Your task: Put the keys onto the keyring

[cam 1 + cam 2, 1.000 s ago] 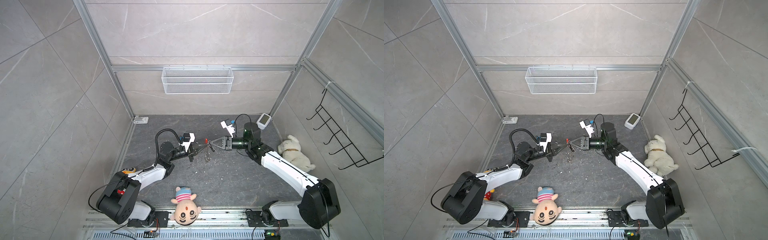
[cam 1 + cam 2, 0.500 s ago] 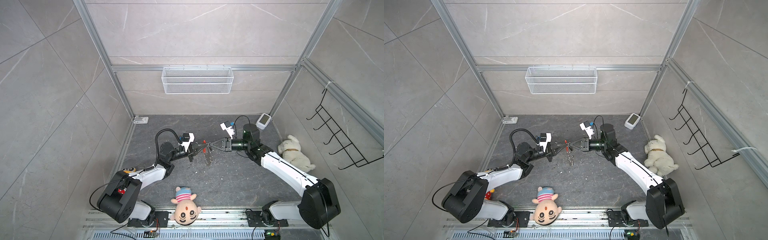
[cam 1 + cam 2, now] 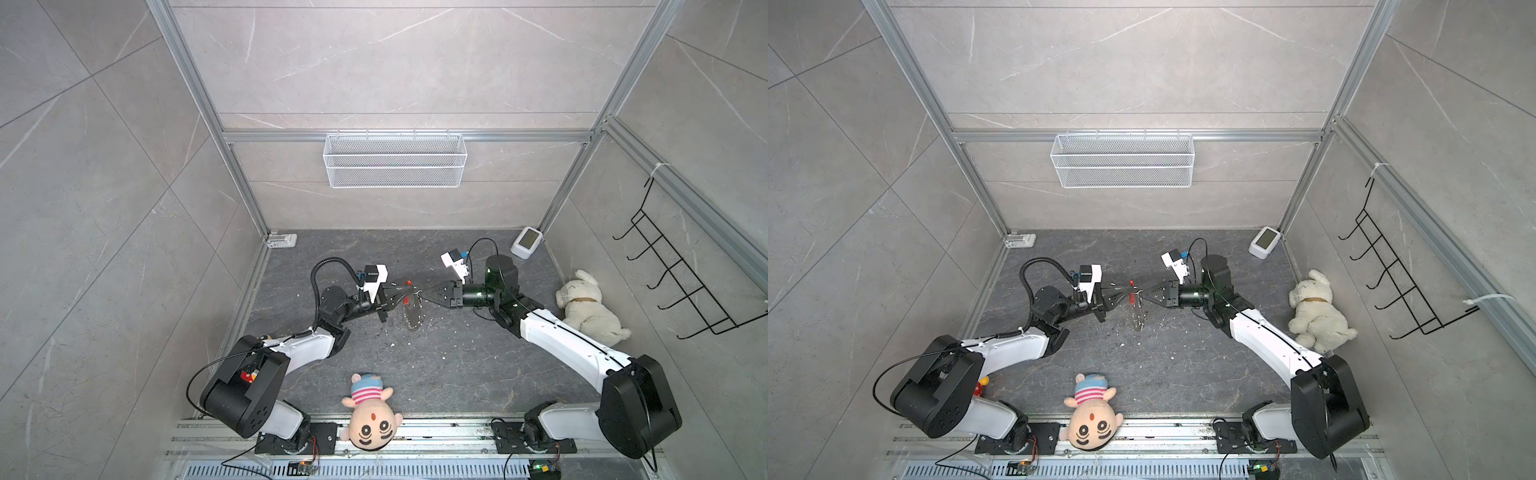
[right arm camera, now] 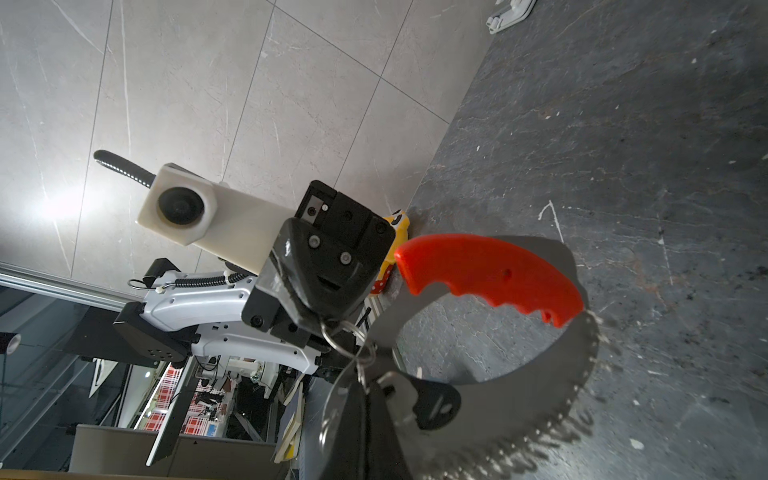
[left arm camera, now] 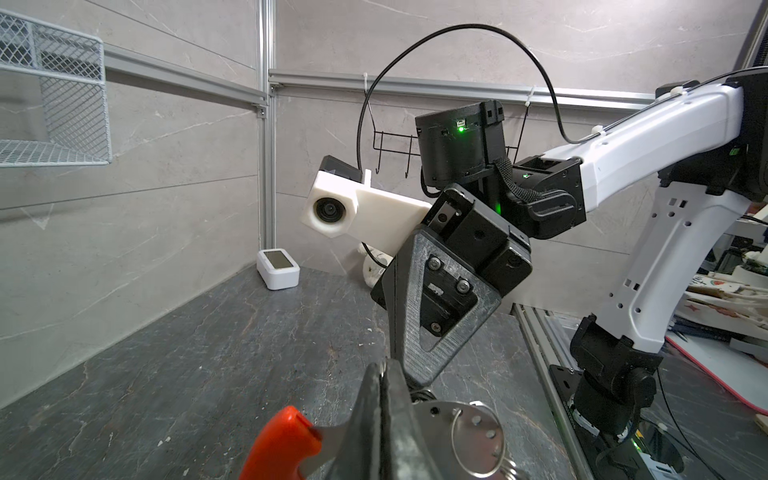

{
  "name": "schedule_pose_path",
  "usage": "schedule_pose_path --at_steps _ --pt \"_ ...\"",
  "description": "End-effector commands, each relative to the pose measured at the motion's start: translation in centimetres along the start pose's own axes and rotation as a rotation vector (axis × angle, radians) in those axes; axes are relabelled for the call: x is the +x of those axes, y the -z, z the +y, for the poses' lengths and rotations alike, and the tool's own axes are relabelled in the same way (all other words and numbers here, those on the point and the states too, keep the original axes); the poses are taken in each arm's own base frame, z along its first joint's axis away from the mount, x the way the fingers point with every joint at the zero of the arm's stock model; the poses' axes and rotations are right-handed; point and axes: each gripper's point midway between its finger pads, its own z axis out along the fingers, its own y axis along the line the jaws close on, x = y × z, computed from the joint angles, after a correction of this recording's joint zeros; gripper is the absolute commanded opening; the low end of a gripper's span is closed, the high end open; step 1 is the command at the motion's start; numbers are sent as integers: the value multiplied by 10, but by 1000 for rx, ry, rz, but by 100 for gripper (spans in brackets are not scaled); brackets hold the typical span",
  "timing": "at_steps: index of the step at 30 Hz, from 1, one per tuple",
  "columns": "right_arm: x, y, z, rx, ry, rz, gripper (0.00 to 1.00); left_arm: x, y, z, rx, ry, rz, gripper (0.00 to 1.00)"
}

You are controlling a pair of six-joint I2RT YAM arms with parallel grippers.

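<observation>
The keyring (image 3: 413, 319) hangs between my two grippers above the middle of the floor, a metal loop with a red plastic segment (image 4: 490, 276) and a toothed metal band (image 4: 540, 399). My left gripper (image 3: 401, 295) is shut, its tips pinching a small silver ring (image 4: 336, 332) of the keyring. The red segment (image 5: 278, 444) and a metal plate (image 5: 469, 428) lie right beside its jaws. My right gripper (image 3: 424, 293) faces it tip to tip and is shut. A thin ring is nipped at the tips, and the keys (image 4: 436, 401), with a black head, rest against the side of the jaws.
A striped-hat plush doll (image 3: 370, 419) lies at the front edge and a white plush dog (image 3: 590, 307) at the right wall. A white device (image 3: 527, 242) sits in the back right corner. A wire basket (image 3: 395, 160) and a black hook rack (image 3: 681, 282) hang on the walls.
The keyring loop has swung down and now hangs lower between the two grippers. The right wrist has shifted slightly. Both grippers stay shut.
</observation>
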Motion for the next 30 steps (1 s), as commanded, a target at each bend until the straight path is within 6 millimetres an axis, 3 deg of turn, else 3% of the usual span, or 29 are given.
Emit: schedule_pose_path --at_steps 1,20,23,24,30 --pt "-6 -2 1 -22 -13 -12 0 -41 -3 -9 27 -107 -131 0" --pt "-15 -3 15 -3 34 -19 0 -28 -4 -11 24 -78 -111 0" --pt "-4 7 -17 194 37 -10 0 -14 0 -2 -21 -50 -69 0" --pt "3 14 -35 291 28 -8 0 -6 -1 0 -27 -34 -34 0" --pt "41 70 -110 672 -27 -67 0 65 -7 5 -43 21 335 1"
